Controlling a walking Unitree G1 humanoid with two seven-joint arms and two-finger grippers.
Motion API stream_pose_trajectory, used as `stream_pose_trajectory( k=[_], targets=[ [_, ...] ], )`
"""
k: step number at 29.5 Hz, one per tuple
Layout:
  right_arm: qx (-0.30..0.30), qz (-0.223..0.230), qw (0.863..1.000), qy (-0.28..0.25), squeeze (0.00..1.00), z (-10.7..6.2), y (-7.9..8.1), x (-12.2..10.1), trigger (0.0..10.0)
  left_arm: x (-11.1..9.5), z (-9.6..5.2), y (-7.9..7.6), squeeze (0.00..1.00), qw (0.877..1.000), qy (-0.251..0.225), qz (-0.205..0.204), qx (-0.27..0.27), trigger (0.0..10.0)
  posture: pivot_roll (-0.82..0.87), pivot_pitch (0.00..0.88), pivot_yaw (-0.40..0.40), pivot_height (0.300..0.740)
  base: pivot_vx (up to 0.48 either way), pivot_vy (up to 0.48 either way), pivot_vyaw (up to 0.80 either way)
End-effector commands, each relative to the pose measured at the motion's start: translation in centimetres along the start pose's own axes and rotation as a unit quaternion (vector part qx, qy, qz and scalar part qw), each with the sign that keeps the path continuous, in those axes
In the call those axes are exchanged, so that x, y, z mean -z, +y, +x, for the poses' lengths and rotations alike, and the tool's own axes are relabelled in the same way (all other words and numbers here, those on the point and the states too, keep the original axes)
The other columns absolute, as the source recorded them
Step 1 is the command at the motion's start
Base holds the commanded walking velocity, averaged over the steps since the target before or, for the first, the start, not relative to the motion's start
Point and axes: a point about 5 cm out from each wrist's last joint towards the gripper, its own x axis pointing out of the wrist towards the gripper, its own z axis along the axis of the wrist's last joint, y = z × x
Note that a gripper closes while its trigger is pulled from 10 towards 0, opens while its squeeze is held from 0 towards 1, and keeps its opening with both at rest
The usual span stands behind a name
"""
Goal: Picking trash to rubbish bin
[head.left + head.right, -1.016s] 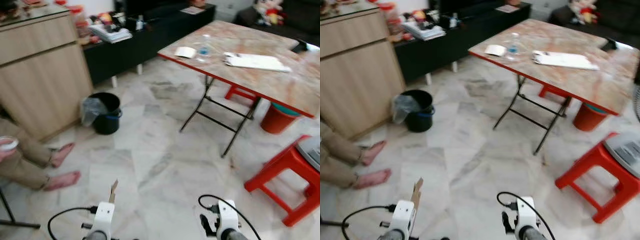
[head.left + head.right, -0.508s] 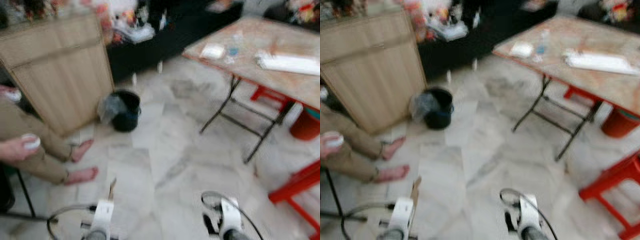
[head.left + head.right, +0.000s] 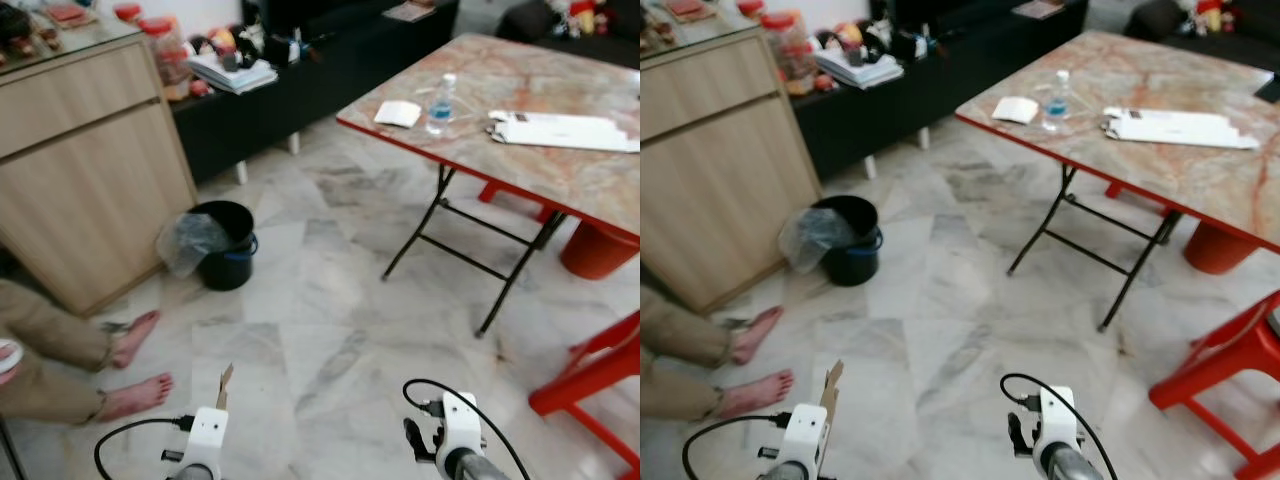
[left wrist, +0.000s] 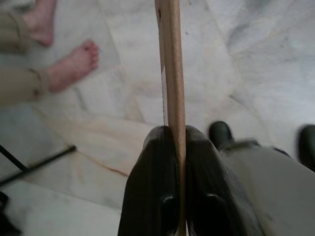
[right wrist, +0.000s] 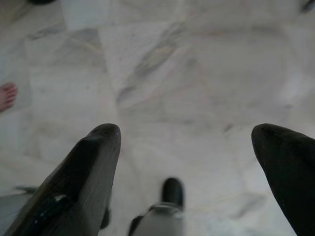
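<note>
Left claw (image 4: 175,147) clamps cardboard strip (image 4: 171,64); writing unreadable.

The thin brown cardboard strip (image 4: 171,64) is running off the left wrist view's upper edge, its lower end lying hidden between the left gripper's (image 4: 177,147) black fingers. The seated person's bare feet (image 3: 135,365) are showing, the body being cut off at the frame edge. The red plastic stool (image 3: 590,385) is getting cropped at the right edge.
</note>
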Motion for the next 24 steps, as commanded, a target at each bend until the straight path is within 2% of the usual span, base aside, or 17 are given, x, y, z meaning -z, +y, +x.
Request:
stream_pose_trajectory(
  k=[1, 13, 19, 24],
  targets=[
    [0.011, -0.001, 1.000, 0.003, 0.00, -0.23, -0.86, 0.25, 10.0, -0.13, -0.01, -0.40, 0.00, 1.000, -0.002, -0.001, 0.004, 10.0, 0.00, 0.107, -0.006, 0.740, 0.382, 0.000, 0.00],
    [0.017, -0.020, 1.000, 0.006, 0.00, -0.25, -0.95, 0.31, 10.0, -0.15, 0.00, -0.40, 0.00, 1.000, -0.002, 0.004, 0.007, 10.0, 0.01, 0.080, 0.007, 0.740, 0.383, 0.000, 0.00],
    [0.039, 0.000, 0.999, -0.003, 0.00, -0.33, -1.42, 0.19, 10.0, -0.08, -0.02, -0.44, 0.00, 1.000, -0.002, 0.006, 0.008, 10.0, 0.01, 0.066, 0.009, 0.740, 0.383, 0.000, 0.26],
    [0.031, -0.011, 0.999, 0.002, 0.00, -0.32, -1.28, 0.32, 10.0, 0.01, -0.04, -0.51, 0.00, 1.000, -0.001, 0.007, 0.010, 10.0, 0.01, 0.063, 0.007, 0.740, 0.382, 0.000, 0.00]
  ],
)
